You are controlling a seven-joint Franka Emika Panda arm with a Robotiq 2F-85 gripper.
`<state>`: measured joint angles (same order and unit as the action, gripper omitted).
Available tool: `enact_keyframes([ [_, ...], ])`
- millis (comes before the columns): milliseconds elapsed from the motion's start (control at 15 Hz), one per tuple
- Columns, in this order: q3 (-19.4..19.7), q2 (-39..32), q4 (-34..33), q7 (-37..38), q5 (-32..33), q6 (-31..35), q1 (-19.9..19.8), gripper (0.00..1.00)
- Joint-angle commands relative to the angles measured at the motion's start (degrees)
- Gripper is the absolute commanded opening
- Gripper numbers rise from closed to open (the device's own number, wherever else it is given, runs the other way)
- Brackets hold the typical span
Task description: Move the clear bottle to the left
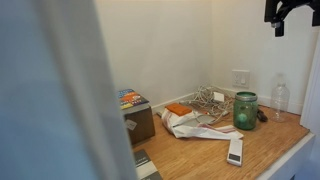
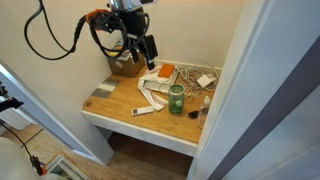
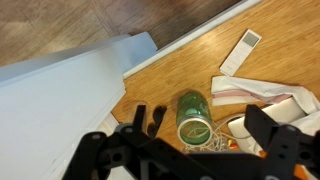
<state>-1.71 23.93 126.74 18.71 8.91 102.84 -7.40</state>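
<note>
Gripper (image 1: 291, 14): spread, empty, well above table.
Bottle (image 1: 281, 97): untouched, just beside jar (image 1: 245, 110).
Left: reach, grasp, shift.

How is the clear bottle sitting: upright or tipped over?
Upright. In an exterior view the clear bottle stands on the wooden counter, neck up, beside the green jar.

green glass jar (image 1: 245, 110) upright on a wooden table (image 1: 200, 158), white remote (image 1: 235, 151) nearby, cardboard box (image 1: 140, 122) well apart.
</note>
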Motion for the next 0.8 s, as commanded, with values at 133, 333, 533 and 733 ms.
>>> enact_keyframes([
  [133, 0.5, -7.3, -4.5, 14.7, -1.8, 0.4, -1.7, 1.0],
  [333, 1.5, -10.6, -5.7, 21.7, -3.8, 3.4, -1.8, 1.0],
  [533, 2.3, -13.6, -6.4, 29.4, -4.7, 7.4, -1.7, 1.0],
  [733, 3.7, -16.4, -6.6, 36.5, -4.9, 12.7, -1.9, 1.0],
])
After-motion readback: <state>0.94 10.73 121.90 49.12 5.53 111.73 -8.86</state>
